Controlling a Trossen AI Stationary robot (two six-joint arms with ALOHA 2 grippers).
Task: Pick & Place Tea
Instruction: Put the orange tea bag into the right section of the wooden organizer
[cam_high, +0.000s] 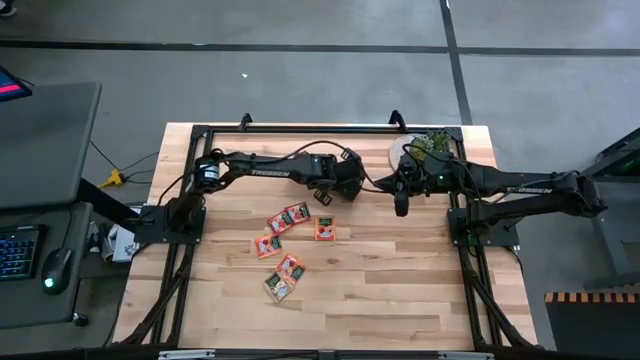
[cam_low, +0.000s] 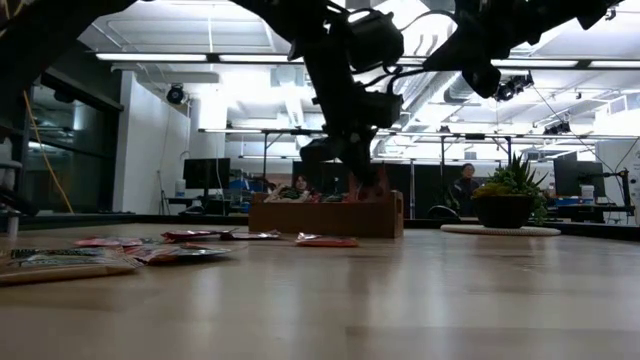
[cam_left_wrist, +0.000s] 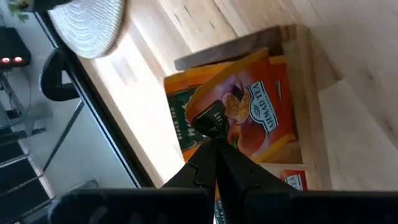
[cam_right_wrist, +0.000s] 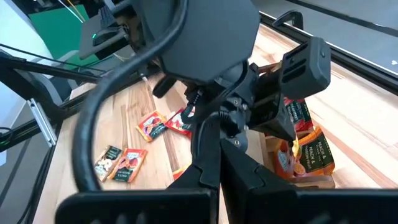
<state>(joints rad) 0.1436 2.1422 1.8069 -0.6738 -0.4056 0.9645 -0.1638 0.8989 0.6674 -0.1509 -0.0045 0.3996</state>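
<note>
Beyond the left pincer lies a round woven mat with a potted plant, and the wooden tray sits directly beneath its tips. The left pincer is fully closed, pinching an orange tea sachet over the tray. More tea sachets lie scattered on the surface in front of it. The right pincer hovers closed just beside it, holding nothing

Wooden tray and potted plant on table
</note>
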